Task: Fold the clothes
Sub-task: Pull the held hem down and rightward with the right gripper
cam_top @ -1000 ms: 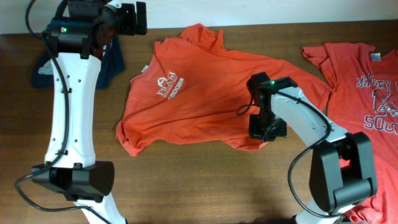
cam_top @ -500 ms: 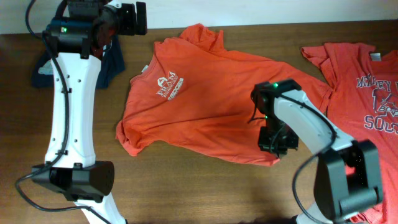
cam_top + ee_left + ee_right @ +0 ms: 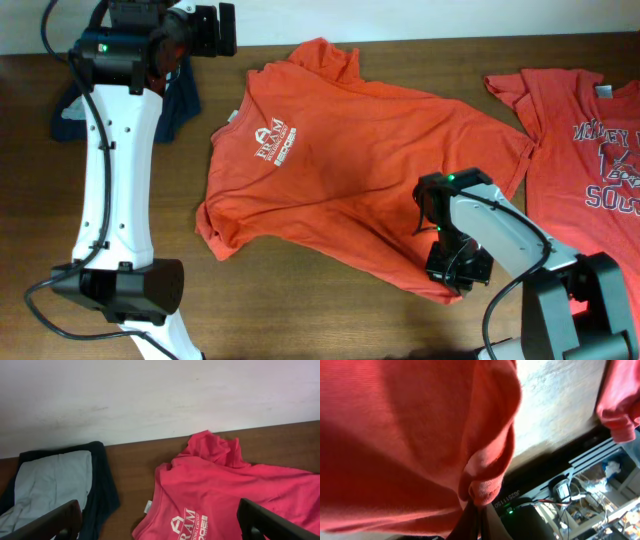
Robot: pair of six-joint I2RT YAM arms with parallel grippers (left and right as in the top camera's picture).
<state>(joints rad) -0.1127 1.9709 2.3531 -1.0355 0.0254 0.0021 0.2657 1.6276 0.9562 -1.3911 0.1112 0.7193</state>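
Orange T-shirt (image 3: 350, 160), long axis diagonal, collar leftward

The brown wooden worktop (image 3: 300, 310) runs wide from left to right, with a pale wall (image 3: 160, 390) along its far edge. An orange-red cotton T-shirt with a small white logo (image 3: 340, 160) lies spread out and creased in the middle. A second orange-red T-shirt with white letters (image 3: 580, 130) lies at the right. A dark blue cloth (image 3: 102, 487) sits at the far left, with a light grey cloth (image 3: 50, 480) on top.
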